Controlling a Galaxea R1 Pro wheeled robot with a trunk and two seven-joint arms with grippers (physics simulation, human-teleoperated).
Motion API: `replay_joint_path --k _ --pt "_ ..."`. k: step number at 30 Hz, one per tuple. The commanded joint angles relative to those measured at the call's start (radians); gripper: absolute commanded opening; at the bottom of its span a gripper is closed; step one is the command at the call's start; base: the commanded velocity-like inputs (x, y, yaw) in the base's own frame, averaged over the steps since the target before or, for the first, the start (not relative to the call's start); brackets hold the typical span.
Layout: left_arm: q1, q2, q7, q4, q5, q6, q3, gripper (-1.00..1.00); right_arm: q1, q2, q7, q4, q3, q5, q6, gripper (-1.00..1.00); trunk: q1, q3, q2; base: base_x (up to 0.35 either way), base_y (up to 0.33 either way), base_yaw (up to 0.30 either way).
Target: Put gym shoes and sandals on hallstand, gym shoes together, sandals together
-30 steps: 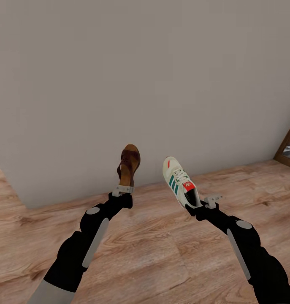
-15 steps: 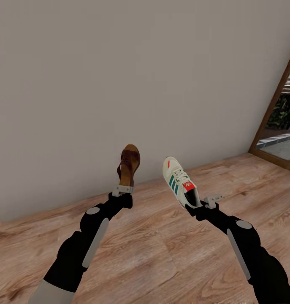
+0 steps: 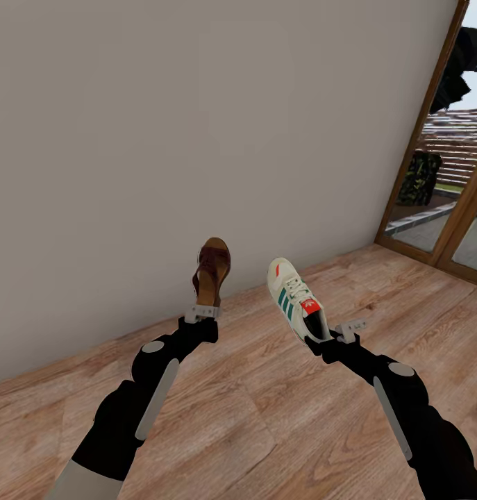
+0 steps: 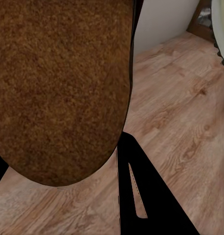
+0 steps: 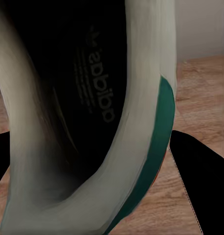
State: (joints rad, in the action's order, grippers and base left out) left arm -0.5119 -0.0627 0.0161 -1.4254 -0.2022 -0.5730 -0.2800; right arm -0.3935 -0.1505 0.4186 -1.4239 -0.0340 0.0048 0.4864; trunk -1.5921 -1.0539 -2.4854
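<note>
Carrying one sandal [image 3: 212, 271] and one sneaker [image 3: 298, 298] clear of the floor [image 3: 266, 403], the robot is holding a shoe in each gripper as it is facing a bare pale wall [image 3: 196, 139]. The sandal is standing nearly upright, toe up, with the left gripper [image 3: 201, 312] clamped on its heel end; in the left wrist view its brown sole [image 4: 58, 83] is sitting right against the camera, with a dark finger [image 4: 146, 196] beside it. The sneaker is tilting toe-up and away from the robot, its dark opening facing the right arm; the right gripper [image 3: 335, 333] is pinching the heel rim, and the right wrist view is looking straight into the dark inside [image 5: 78, 98], with the green stripe [image 5: 161, 127] on the outer wall. Gripping each shoe at the heel is likely keeping the toes pointing forward, ready to slide onto a shelf, and holding them apart is keeping them from knocking together.

The two shoes are level with each other and near, not touching. A wood-framed glass door [image 3: 439, 173] is standing at the right end of the wall. By my judgement this is a carrying stage: two shoes are in hand, and the robot is yet to face the rack.
</note>
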Motion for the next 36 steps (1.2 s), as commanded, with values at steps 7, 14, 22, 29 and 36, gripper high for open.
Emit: replay_joint_path --k 7,14,22,29,36 --pt "0.000 0.000 0.001 -0.001 -0.002 -0.005 0.001 -1.00 -0.001 0.000 0.005 -0.001 -0.001 0.000 0.006 -1.00 0.000 -0.001 0.000 0.270 0.105 -0.197" --pt "0.000 0.000 0.002 -0.001 -0.002 -0.005 0.001 -1.00 -0.001 0.000 0.005 -0.001 -0.001 0.000 0.006 -1.00 0.000 -0.001 0.000 0.341 0.040 -0.089" --pt "0.000 0.000 0.001 -0.001 -0.002 -0.005 0.001 -1.00 -0.001 0.000 0.005 -0.001 -0.002 0.000 0.006 -1.00 0.000 -0.001 0.000 0.344 0.001 -0.244" --pt "0.000 0.000 0.001 -0.001 -0.002 -0.005 0.001 -1.00 -0.001 0.000 0.005 -0.002 -0.002 0.000 0.006 -1.00 0.000 -0.001 0.000 0.344 0.000 -0.253" --pt "0.000 0.000 0.001 -0.001 -0.002 -0.005 0.001 -1.00 -0.001 0.000 0.005 -0.003 -0.003 0.000 0.006 -1.00 0.000 -0.001 0.000 0.344 0.000 -0.253"
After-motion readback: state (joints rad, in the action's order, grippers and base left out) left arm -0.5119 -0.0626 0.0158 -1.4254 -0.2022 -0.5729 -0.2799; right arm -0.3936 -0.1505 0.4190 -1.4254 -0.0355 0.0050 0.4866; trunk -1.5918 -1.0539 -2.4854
